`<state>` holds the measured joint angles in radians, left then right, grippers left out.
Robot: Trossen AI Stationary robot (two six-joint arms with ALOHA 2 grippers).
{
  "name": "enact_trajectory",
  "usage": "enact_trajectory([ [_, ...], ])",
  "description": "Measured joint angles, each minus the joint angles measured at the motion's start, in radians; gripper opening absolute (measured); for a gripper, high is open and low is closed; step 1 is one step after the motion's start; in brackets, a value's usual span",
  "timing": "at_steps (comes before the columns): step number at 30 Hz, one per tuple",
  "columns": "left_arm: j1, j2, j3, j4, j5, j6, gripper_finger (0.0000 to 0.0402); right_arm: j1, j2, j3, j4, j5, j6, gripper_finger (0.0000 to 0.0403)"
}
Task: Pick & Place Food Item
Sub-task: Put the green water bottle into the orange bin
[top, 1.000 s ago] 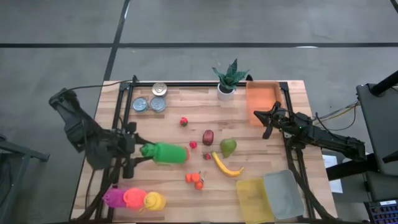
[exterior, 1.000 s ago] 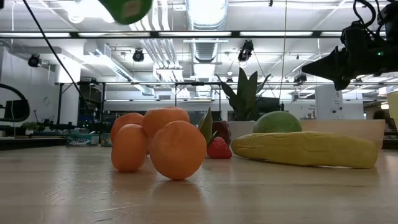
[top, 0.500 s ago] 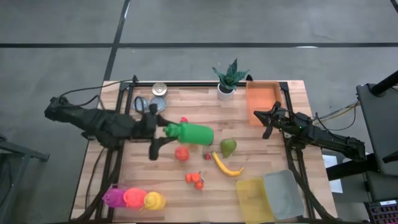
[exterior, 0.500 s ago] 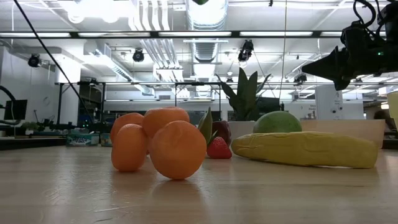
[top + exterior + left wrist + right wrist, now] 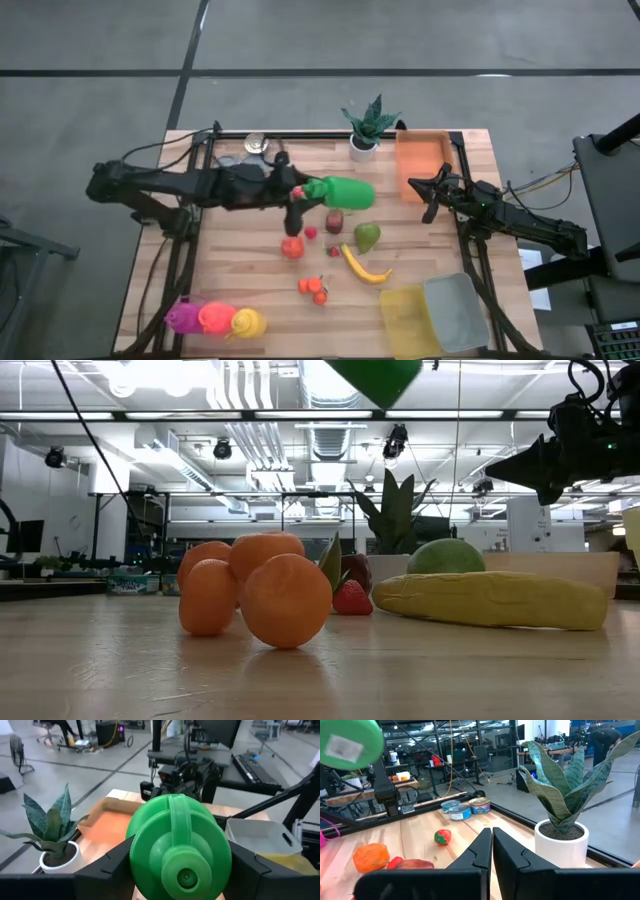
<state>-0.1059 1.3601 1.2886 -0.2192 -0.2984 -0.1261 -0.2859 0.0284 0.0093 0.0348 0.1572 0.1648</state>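
Bright, even overhead light; soft shadows.

Right gripper (image 5: 491,851) has its fingers pressed together, nothing between them. Just beside it stands a potted plant (image 5: 563,795) in a white pot. Farther ahead on the bench (image 5: 420,827) lie a strawberry (image 5: 442,836), an orange pepper (image 5: 370,856) and two tins (image 5: 466,809). A green bottle (image 5: 351,743) is held aloft beyond.

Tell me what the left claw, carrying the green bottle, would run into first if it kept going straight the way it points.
Probably the orange plastic bin. The left claw holds the green plastic bottle pointing toward the table's right side, with the bin and the right claw ahead; height and depth are unclear.
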Motion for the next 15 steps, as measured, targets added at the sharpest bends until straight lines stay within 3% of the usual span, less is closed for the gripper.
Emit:
enact_trajectory([
  [15, 0.299, 0.269, 0.295, -0.261, 0.341, 0.116, 0.0223, 0.0, 0.0, 0.0, 0.0, 0.0, 0.0, 0.0013],
])
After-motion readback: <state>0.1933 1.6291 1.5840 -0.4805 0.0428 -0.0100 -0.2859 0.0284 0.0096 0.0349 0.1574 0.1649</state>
